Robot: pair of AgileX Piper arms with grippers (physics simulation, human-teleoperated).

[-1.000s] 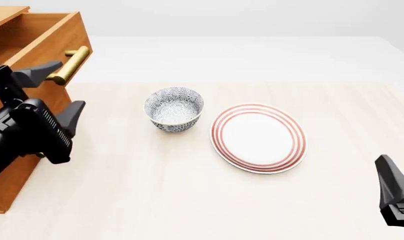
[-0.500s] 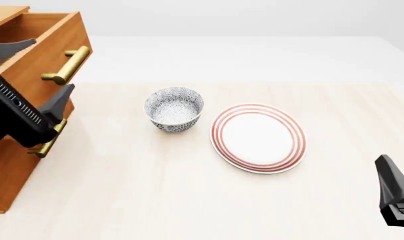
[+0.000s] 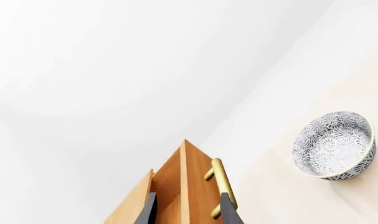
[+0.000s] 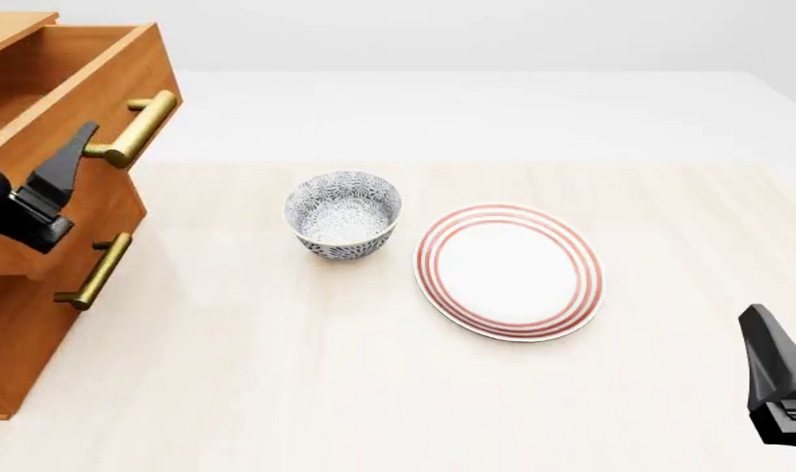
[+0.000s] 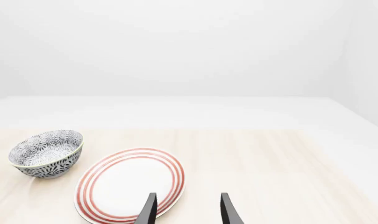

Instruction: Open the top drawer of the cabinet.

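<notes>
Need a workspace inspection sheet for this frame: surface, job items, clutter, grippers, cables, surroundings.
Surface: light wood-grain table, pale white floor beyond its far edge.
Job's things: cabinet at the table's left edge; top drawer pulled out, its inside showing; brass handle free, nothing gripping it.
Clutter: patterned bowl upright near centre; red-ringed plate to its right, close beside it but apart.
Grippers: left gripper open, in front of the top drawer, off the handle; right gripper open, holding nothing, low at the right near the plate.
Cables: nothing seen.
Surroundings: plain white backdrop, nothing else seen.
</notes>
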